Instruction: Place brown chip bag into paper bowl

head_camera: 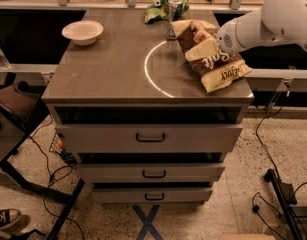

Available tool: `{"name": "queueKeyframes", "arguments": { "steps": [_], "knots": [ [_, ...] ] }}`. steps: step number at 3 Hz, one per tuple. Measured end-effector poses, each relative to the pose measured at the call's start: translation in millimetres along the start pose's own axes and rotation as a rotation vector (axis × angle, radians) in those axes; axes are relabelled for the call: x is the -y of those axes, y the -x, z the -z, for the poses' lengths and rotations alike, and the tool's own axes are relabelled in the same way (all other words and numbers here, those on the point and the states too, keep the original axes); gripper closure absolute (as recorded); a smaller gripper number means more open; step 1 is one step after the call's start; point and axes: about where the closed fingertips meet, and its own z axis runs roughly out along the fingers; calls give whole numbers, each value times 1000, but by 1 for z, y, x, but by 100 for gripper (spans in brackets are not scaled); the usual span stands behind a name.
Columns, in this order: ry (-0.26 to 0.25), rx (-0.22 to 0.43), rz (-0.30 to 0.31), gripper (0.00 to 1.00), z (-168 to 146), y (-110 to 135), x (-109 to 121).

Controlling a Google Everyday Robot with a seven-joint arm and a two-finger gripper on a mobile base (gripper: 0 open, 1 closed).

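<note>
The brown chip bag [213,59] lies flat at the right side of the cabinet top, its lower end reaching the right front corner. My gripper [202,48] comes in from the right on a white arm and sits on or just above the middle of the bag. The paper bowl [83,32] stands empty at the far left corner of the top, well away from the bag and gripper.
A green snack bag [159,10] and a metal can [173,15] stand at the back edge, just behind the brown bag. A bright ring of light [152,70] marks the grey cabinet top [103,74]. Drawers face front; cables and chair legs lie on the floor.
</note>
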Motion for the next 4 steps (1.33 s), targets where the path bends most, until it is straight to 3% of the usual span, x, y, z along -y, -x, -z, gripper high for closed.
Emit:
{"name": "queueKeyframes", "arguments": {
  "steps": [1,3,4],
  "knots": [
    [6,-2,0,49,-4,-1,-2],
    [13,-6,1,96,-8,-2,-5],
    [16,-7,1,100,-10,-2,-6]
  ]
}}
